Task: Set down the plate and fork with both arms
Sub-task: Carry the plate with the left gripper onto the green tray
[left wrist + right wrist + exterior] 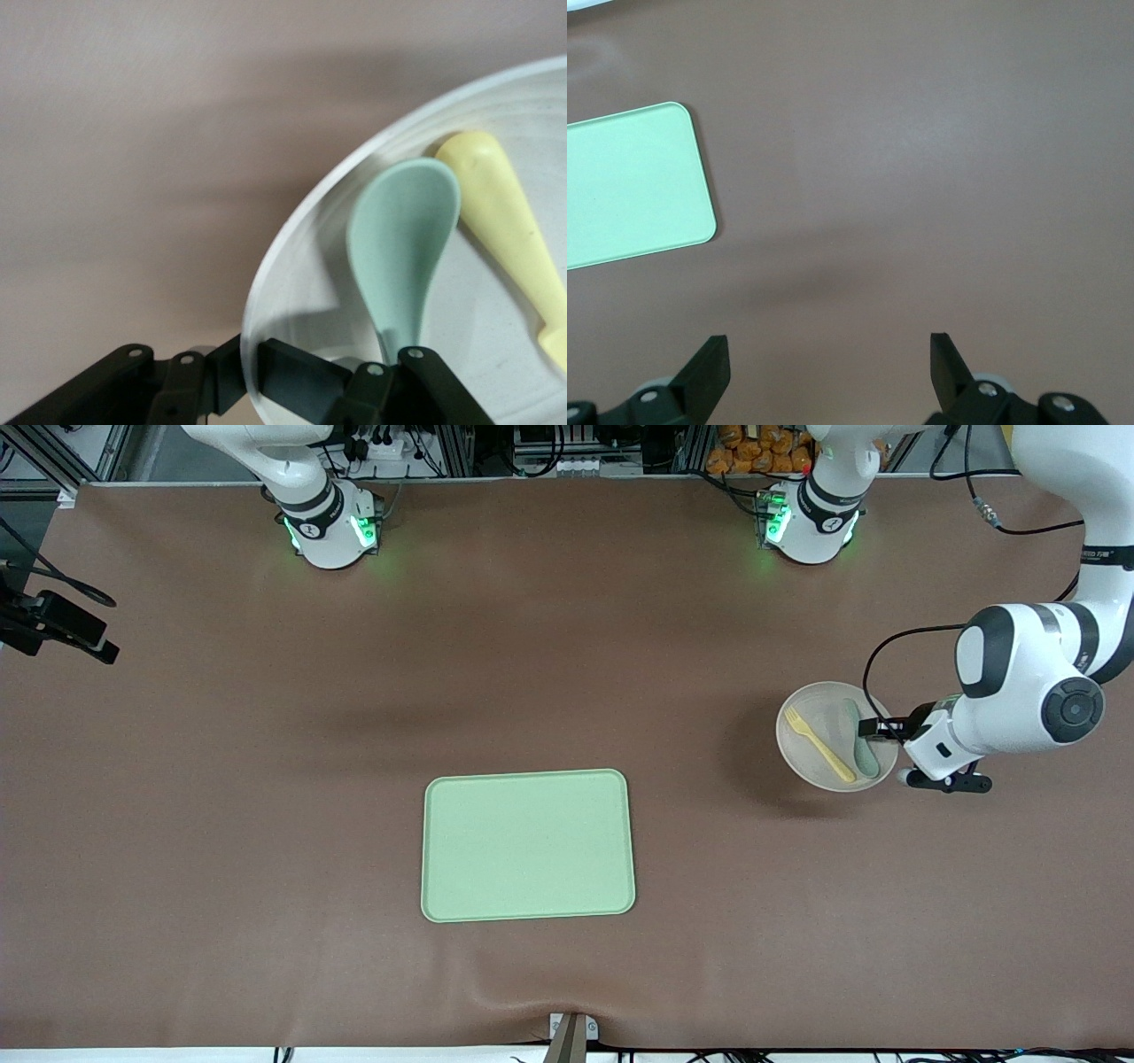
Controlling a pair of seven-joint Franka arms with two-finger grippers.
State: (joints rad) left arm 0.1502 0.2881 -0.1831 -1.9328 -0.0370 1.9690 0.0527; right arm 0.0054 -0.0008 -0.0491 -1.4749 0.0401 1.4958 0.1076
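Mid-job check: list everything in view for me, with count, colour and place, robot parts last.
plate: one, off-white speckled, toward the left arm's end of the table, its rim gripped.
fork: one, pale yellow, lying in the plate.
spoon: one, grey-green, in the plate beside the fork.
tray: one, light green, rectangular, mid-table, nearer the front camera than the plate.
left tool: black, shut on the plate's rim.
right tool: black, open, above bare table beside the tray, waiting.

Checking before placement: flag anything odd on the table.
One oddity: a grey-green spoon lies beside the fork on the plate, whose rim the left gripper is shut on. The tray lies flat.
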